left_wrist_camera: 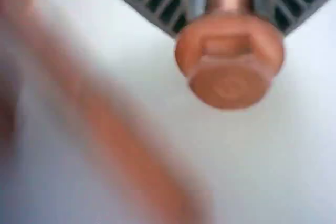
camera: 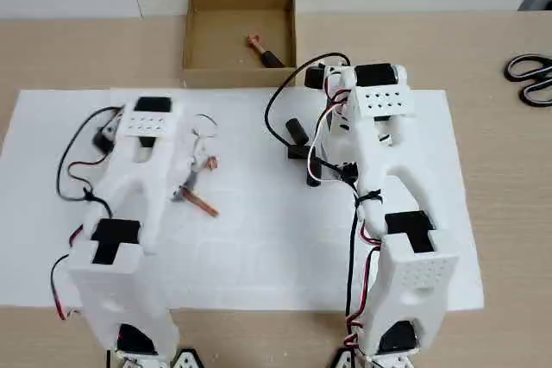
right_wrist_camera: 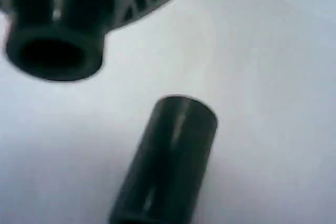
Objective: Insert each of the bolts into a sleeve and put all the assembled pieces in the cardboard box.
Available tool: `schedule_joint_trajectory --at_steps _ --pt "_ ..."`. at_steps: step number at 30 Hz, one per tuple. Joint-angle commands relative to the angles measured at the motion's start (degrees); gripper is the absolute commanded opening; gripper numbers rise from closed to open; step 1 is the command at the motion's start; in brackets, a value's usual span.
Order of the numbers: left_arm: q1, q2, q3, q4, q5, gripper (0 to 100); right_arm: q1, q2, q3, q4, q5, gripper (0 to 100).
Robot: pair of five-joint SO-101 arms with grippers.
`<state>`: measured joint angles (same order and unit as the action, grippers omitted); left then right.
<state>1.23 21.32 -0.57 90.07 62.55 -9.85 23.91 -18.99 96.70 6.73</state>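
Two copper bolts are at the left arm: one bolt (left_wrist_camera: pixel 228 64) is pinched in the left pincer (camera: pixel 197 170), and a second bolt (camera: pixel 204 205) lies on the white sheet (camera: pixel 259 247) just beside it. The right pincer (camera: pixel 315 168) clamps a black sleeve (right_wrist_camera: pixel 52 51), with a loose sleeve (camera: pixel 297 130) near it. One assembled piece (camera: pixel 264 51) lies inside the cardboard box (camera: pixel 195 40) on the counter (camera: pixel 483 40).

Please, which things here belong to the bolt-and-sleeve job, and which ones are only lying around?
For the job:
held copper bolt
loose copper bolt
held black sleeve
loose black sleeve
assembled piece
cardboard box

Just lying about:
scissors
white sheet, which only covers the table
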Motion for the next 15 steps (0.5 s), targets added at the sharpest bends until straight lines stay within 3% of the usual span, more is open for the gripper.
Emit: schedule_joint_trajectory --at_steps 1,5,15 --pt "1.76 -0.53 -9.89 8.53 -10.46 1 -0.04 -0.66 -2.46 0.92 -0.18 0.4" --pt "0.09 -0.53 -14.81 10.37 -23.47 1 -0.04 -0.66 -2.46 0.92 -0.18 0.4" --pt "-6.86 0.09 -12.00 10.29 -55.30 1 -0.04 -0.75 -2.37 1.01 -0.18 0.4"
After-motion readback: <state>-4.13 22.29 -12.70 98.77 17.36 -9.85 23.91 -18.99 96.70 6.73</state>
